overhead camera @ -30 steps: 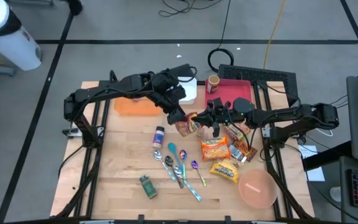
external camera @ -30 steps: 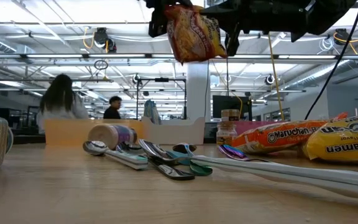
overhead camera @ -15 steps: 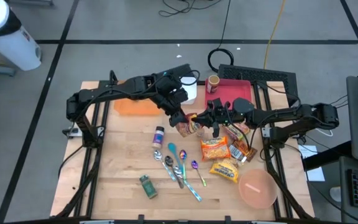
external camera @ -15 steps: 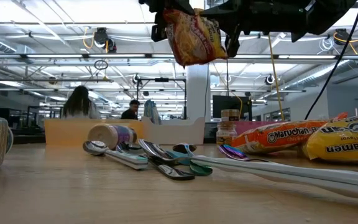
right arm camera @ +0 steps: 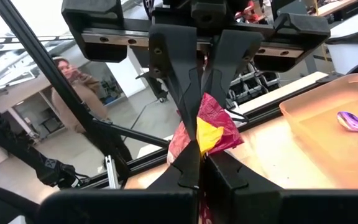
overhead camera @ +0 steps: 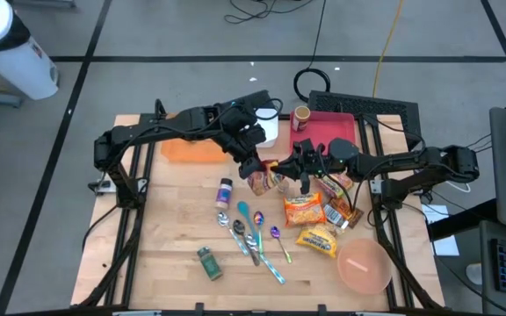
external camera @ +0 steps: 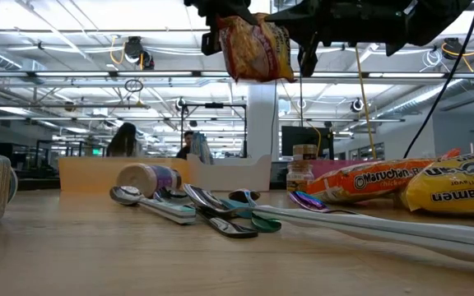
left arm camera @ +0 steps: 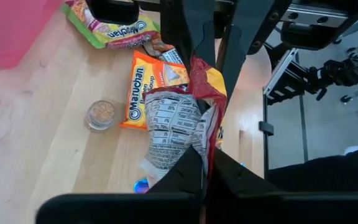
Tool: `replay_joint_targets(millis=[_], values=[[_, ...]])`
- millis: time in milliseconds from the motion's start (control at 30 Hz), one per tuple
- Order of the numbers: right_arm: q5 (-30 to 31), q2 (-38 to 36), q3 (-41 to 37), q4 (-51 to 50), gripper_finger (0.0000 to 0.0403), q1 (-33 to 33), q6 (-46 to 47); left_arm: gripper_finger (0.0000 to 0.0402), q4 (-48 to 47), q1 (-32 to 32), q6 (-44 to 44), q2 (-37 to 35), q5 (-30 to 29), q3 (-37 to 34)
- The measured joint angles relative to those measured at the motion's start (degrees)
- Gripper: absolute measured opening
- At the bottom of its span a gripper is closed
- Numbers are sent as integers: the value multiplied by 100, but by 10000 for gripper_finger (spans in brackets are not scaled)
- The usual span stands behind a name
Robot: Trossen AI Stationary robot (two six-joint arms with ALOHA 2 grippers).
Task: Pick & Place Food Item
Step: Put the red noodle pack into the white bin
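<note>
Though blurred from above, wrist-view clarity: both grippers [left arm camera: 205, 163] [right arm camera: 199, 163] clamped on one ramen packet [left arm camera: 182, 121].

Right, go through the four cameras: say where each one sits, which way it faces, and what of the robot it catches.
High view: overhead, angled down; both arms, left gripper and right gripper pinching one ramen packet.
Low view: table height, level across; packet hangs above spoons.
Left wrist view: on left arm, past its fingers onto packet.
Right wrist view: on right arm, facing the left gripper.
All four share the packet.
</note>
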Motion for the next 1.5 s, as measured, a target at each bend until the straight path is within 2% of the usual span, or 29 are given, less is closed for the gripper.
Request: replay_joint_targets(millis=[567, 700, 1067, 1267, 1500], values=[[-14, 0, 0, 3, 10, 2, 1, 4, 30, 37, 146, 0, 297, 0], [-11, 0, 0, 4, 41, -36, 149, 3, 30, 69, 121, 0, 309, 0], [7, -90, 2, 0, 164, -495, 416, 2, 34, 314, 15, -3, 360, 0], [7, -393, 2, -20, 193, -962, 312, 2, 34, 570, -146, -11, 359, 2], [7, -736, 2, -296, 207, -1400, 226, 2, 61, 960, -346, -11, -65, 2]])
